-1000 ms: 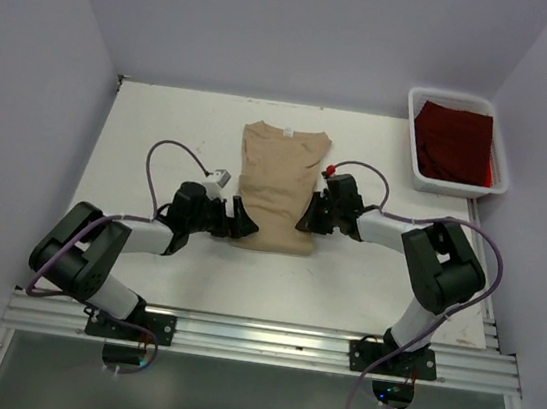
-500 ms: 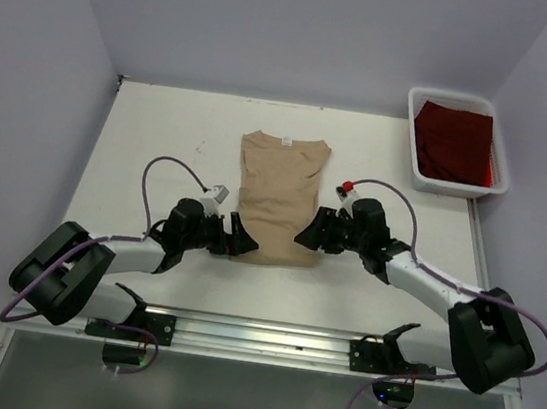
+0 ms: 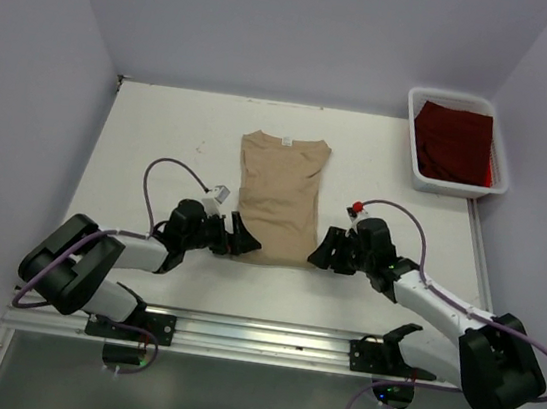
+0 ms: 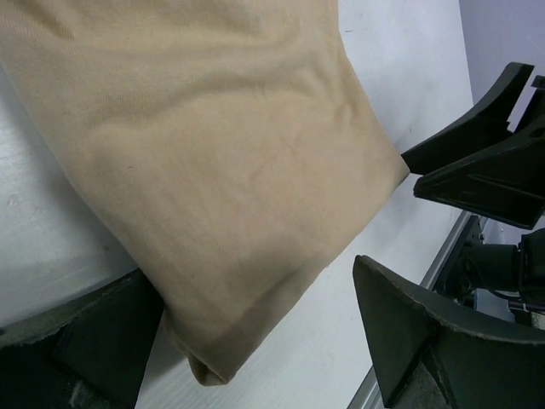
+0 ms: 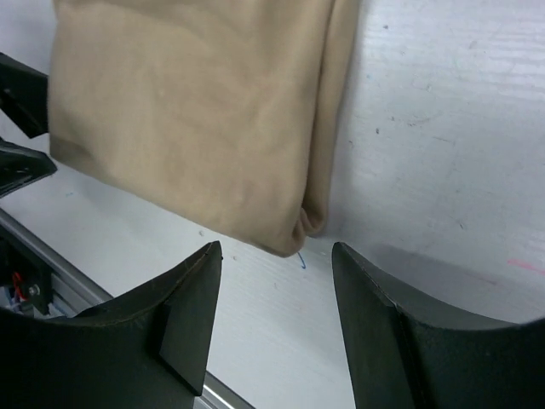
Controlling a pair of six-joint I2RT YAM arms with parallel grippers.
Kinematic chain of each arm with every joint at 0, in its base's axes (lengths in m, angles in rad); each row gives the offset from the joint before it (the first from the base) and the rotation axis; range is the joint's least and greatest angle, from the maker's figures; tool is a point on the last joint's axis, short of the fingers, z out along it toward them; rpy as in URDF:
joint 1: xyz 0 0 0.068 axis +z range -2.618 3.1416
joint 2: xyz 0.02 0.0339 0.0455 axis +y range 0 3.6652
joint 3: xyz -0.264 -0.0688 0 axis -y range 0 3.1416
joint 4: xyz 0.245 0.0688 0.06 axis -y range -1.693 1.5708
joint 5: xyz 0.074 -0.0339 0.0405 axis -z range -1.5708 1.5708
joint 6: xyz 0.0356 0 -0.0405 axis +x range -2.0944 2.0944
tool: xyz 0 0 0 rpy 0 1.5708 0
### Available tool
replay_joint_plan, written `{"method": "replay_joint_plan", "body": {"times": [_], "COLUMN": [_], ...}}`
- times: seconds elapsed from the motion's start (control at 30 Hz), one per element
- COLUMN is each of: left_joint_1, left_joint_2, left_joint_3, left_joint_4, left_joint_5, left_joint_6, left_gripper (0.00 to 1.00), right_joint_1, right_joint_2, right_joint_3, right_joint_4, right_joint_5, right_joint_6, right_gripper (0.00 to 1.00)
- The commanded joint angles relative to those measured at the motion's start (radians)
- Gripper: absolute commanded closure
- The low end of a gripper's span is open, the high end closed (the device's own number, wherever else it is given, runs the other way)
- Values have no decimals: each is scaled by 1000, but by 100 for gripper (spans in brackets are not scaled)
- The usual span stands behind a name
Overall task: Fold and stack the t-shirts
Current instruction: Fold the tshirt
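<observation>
Lying at the counter's [image 3: 161,139] centre, the folded tan t-shirt [image 3: 276,197] has its 7 o'clock corner between the wide-open left jaws. Its 5 o'clock corner sits just ahead of the open right jaws. The dark red t-shirt [image 3: 453,140] lies in the bin [image 3: 454,96] at 2 o'clock.

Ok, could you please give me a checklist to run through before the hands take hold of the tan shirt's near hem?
1. Left hand open: ok.
2. Right hand open: ok.
3. Near left corner of the tan shirt between the left hand's fingers: ok, seen in the left wrist view.
4. Near right corner between the right hand's fingers: not ok, it lies just ahead of the fingertips.
5. Shirt lying flat on the table with its sides folded in: ok.
6. Red shirt out of the way: ok, it is in the bin at the far right.
</observation>
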State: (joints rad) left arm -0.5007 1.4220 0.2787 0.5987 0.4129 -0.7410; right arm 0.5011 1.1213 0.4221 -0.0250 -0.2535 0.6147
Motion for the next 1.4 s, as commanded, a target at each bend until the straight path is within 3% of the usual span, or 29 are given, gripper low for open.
{"method": "replay_joint_plan", "body": {"times": [0.0,0.33,0.43,0.53,0.57,0.63,0.7,0.73,0.77,0.9,1.1,1.37], "left_joint_1": [-9,-10,-10,-10,-10,-10,-10,-10,-10,-10,-18,-33], "left_joint_2": [86,87,103,123,129,141,149,153,152,111,-82,-658], "left_joint_3": [-68,-91,-102,-113,-116,-128,-137,-141,-142,-157,-168,-24], "left_joint_4": [-231,-223,-211,-194,-183,-159,-128,-123,-123,-163,-345,-839], "left_joint_5": [-37,-40,-39,-29,-20,-10,18,26,36,49,79,46], "left_joint_6": [3,2,2,3,3,3,2,0,0,3,-15,-57], "left_gripper": [5,5,5,9,13,20,37,44,57,81,92,92], "right_joint_1": [1,1,2,1,1,1,1,2,2,4,4,10], "right_joint_2": [23,218,277,299,295,262,209,184,160,3,-267,-501], "right_joint_3": [-12,-62,-75,-82,-82,-88,-95,-97,-100,-109,-97,-49], "right_joint_4": [16,209,266,286,278,261,218,200,157,28,-226,-420], "right_joint_5": [46,50,39,19,19,13,13,13,13,22,20,-65], "right_joint_6": [16,54,71,77,77,82,80,80,77,68,59,56], "right_gripper": [42,44,49,62,72,81,90,91,91,94,98,100]}}
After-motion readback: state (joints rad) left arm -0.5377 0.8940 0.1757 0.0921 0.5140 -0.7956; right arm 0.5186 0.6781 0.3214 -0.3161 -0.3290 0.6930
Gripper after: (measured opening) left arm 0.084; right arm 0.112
